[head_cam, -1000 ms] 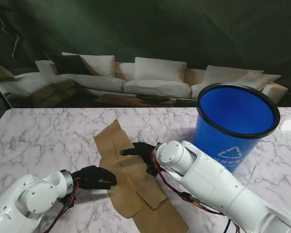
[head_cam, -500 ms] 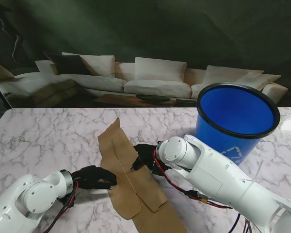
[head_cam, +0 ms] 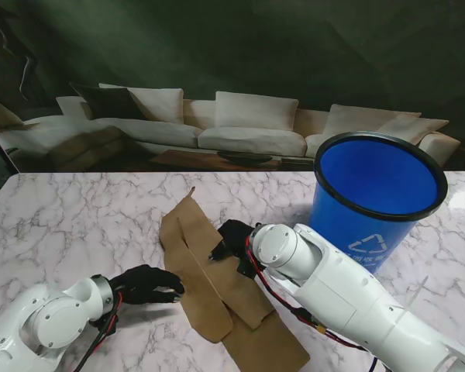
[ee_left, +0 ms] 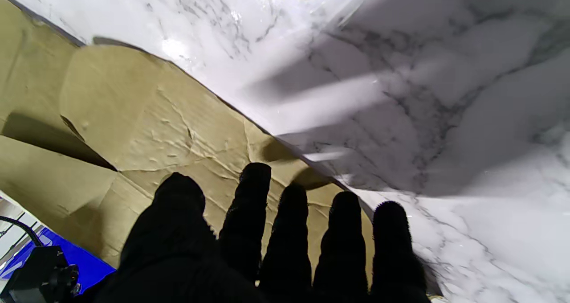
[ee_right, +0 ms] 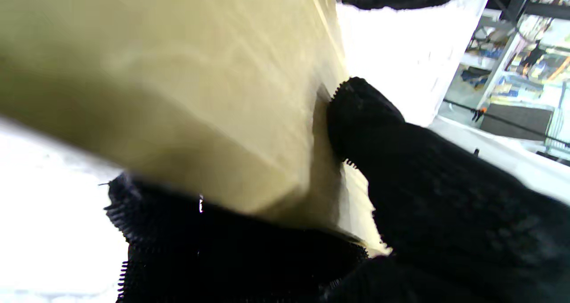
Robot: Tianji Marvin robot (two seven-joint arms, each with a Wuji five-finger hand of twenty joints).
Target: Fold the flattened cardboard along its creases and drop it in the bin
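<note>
One cardboard (head_cam: 217, 287), right hand (head_cam: 232, 240) gripping its flap; left hand (head_cam: 147, 284) open at its edge; one bin (head_cam: 376, 198)

The right robot hand (head_cam: 231, 239) has closed on the cardboard (head_cam: 217, 287) and drawn its far flap slightly away from the left robot hand (head_cam: 147, 284), so that flap now stands steeper and narrower. The near end of the sheet has slid slightly away from the left robot hand
</note>
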